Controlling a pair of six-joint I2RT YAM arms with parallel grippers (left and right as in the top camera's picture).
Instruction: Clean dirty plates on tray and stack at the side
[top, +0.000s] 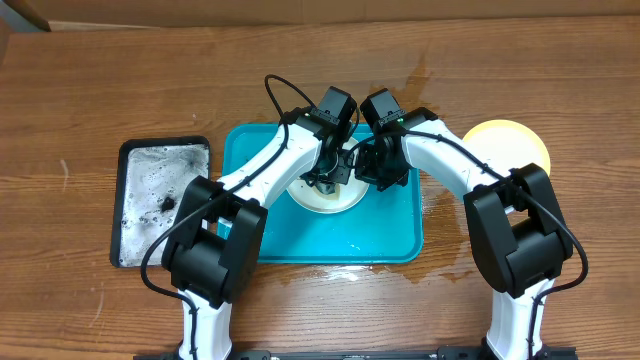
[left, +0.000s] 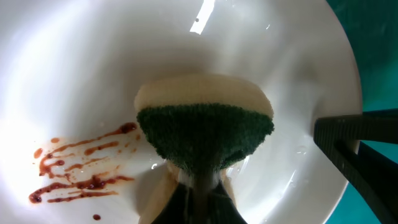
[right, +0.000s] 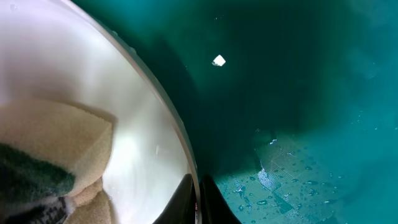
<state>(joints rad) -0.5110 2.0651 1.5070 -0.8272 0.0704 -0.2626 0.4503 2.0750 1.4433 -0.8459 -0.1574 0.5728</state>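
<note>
**Overhead.** Landmark is the turquoise tray (top: 400, 240), mid-worktop (top: 100, 80).
- Count: 2 trays and 2 plates in sight.
- The white plate (top: 325, 205) lies inside the turquoise tray, about midway between its left and right edges.
- The yellow plate (top: 515, 140) sits on the worktop just off the tray's far right corner.
- The black tray (top: 160, 200), grimy, lies just beside the turquoise tray's left edge.
- Both my arms converge over the white plate and cover most of it. I cannot read either set of jaws from up here.

**Left wrist.**
- My left jaws are clamped on 1 sponge (left: 205, 130), with its green scouring face towards the camera and yellow foam behind it. The sponge is pressed onto the white plate.
- The red-brown sauce smears (left: 81, 168) form one patch beside the sponge, not under it. Only this view shows them.
- One dark finger (left: 354, 140) of my right arm sits at the plate's rim, with the tray's floor beyond.

**Right wrist.**
- My right jaws are pinched shut on the white plate's rim. Only this view makes that grip plain.
- Water droplets (right: 292, 180) dot the tray floor beside the rim.
- The sponge shows only at the corner of the frame.
</note>
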